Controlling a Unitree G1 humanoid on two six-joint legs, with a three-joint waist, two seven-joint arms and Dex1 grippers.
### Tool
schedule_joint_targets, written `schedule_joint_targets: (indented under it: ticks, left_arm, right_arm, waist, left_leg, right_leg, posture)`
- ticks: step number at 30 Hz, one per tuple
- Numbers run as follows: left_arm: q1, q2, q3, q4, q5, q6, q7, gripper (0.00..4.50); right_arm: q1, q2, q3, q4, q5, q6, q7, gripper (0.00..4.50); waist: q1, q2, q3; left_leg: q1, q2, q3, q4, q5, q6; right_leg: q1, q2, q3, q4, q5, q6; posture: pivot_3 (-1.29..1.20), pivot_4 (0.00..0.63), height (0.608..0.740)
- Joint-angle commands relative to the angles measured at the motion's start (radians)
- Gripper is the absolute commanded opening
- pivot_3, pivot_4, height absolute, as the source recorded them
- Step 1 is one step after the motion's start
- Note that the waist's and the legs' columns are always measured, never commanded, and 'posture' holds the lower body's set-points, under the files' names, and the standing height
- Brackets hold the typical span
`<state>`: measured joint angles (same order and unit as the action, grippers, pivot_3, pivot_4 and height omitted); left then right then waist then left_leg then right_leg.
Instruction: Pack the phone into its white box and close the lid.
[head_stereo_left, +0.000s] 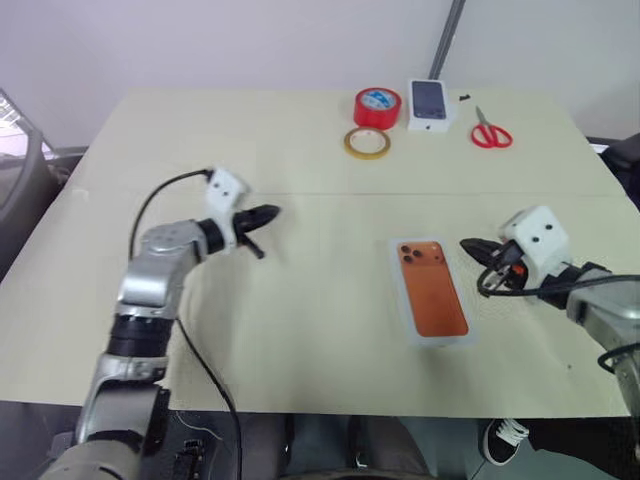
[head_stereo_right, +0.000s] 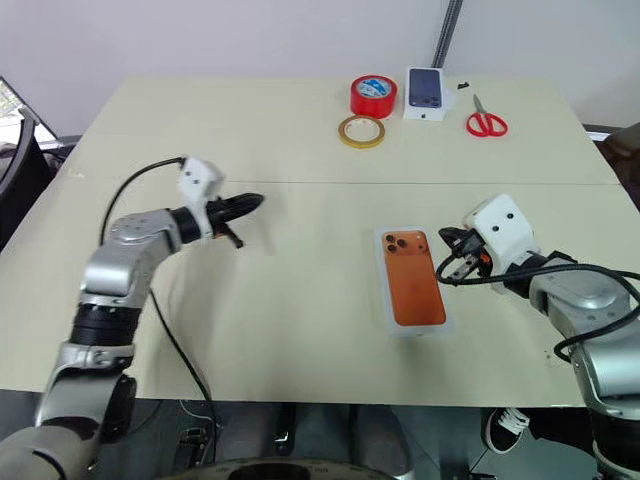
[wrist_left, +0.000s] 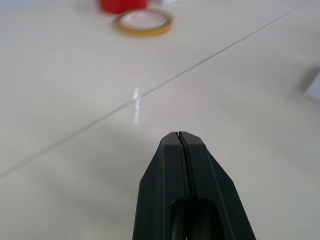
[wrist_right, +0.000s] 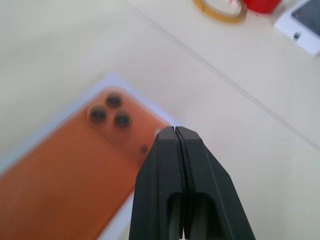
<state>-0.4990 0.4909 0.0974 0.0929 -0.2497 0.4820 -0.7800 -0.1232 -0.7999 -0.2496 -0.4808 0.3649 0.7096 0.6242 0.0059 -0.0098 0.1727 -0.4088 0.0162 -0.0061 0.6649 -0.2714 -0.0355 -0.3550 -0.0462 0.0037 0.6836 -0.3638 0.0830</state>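
Pale cream bench (head_stereo_left: 300, 300), crossed side to side by one thin seam. Near the front, right of centre: white box (head_stereo_left: 412, 328) lying flat, lid on, orange phone (head_stereo_left: 431, 287) back printed on it. Along the far edge: red tape roll (head_stereo_left: 377, 106), yellow tape ring (head_stereo_left: 367, 143) just beside it, small printed box (head_stereo_left: 431, 104), red-handled scissors (head_stereo_left: 490, 131).
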Motion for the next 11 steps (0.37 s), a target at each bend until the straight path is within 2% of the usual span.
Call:
schedule_joint_targets:
  ticks: [1, 11]
  left_arm:
    - [0.057, 0.059, 0.094, -0.025, -0.024, -0.036, 0.021, 0.0]
    - [0.152, 0.084, 0.133, -0.106, -0.053, -0.019, 0.07, 0.0]
  right_arm:
    - [-0.072, 0.019, 0.041, 0.052, 0.007, -0.049, 0.025, 0.03]
    - [-0.122, 0.04, 0.099, 0.128, -0.008, -0.103, 0.049, 0.03]
  waist:
    - [0.001, 0.0, 0.0]
    - [0.002, 0.0, 0.0]
  left_leg:
    - [0.0, 0.0, 0.0, 0.0, -0.001, 0.001]
    - [-0.001, 0.0, 0.0, 0.0, -0.001, 0.002]
  right_leg:
    - [0.0, 0.0, 0.0, 0.0, 0.0, 0.0]
    - [-0.001, -0.001, -0.001, 0.001, 0.0, 0.0]
  posture:
    - [0.0, 0.15, 0.74]
    - [0.0, 0.15, 0.74]
